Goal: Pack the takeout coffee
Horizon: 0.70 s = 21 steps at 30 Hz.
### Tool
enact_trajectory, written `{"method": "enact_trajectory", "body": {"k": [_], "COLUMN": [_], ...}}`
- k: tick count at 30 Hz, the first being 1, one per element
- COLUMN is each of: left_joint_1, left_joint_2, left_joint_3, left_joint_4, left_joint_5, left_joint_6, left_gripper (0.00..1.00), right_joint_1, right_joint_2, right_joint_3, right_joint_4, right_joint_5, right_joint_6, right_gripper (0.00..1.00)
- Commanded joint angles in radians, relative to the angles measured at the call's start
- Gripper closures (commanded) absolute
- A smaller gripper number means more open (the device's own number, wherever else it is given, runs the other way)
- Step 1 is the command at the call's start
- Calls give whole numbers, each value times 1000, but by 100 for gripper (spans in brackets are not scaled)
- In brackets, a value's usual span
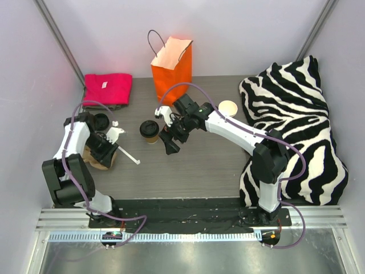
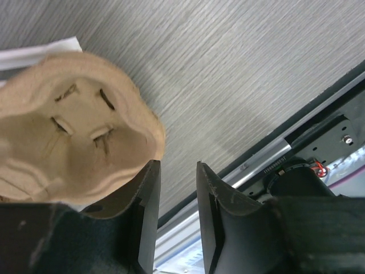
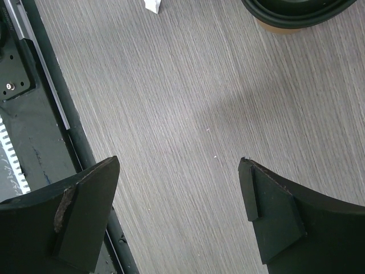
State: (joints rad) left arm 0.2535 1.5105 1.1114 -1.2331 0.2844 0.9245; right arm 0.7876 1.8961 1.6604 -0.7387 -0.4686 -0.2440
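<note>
The takeout coffee (image 1: 150,130), a small brown paper cup with a black lid, stands upright mid-table; its lid edge shows at the top of the right wrist view (image 3: 296,10). My right gripper (image 1: 170,141) (image 3: 179,161) hovers just right of the cup, open wide over bare table with nothing between its fingers. The orange bag (image 1: 171,63) stands open at the back. My left gripper (image 1: 105,149) (image 2: 178,164) is at the far left beside the moulded cardboard cup tray (image 1: 94,158) (image 2: 68,125). Its jaws stand a narrow gap apart and empty, the left finger against the tray's rim.
A pink folded cloth (image 1: 107,88) lies at the back left. A zebra-print cushion (image 1: 296,125) fills the right side, with a round pale cup top (image 1: 227,107) next to it. A thin white strip (image 1: 128,155) lies near the tray.
</note>
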Motion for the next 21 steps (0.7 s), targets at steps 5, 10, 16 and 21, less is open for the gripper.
{"method": "enact_trajectory", "body": {"k": [5, 10, 16, 21], "left_joint_1": [-43, -53, -54, -54], "left_joint_2": [17, 36, 48, 53], "left_joint_3": [-28, -41, -48, -47], "left_joint_4": [102, 127, 138, 136], "left_joint_5": [-39, -60, -59, -53], "left_joint_6": [-16, -18, -29, -38], "left_gripper": [59, 61, 72, 76], "right_joint_1": [-8, -13, -16, -17], "right_joint_2": [-32, -28, -22, -19], "right_joint_3": [21, 33, 42, 44], "right_joint_4": [-5, -14, -24, -25], "right_joint_5": [-18, -18, -22, -19], "right_joint_6": [11, 6, 6, 2], "right_gripper": [6, 6, 6, 6]}}
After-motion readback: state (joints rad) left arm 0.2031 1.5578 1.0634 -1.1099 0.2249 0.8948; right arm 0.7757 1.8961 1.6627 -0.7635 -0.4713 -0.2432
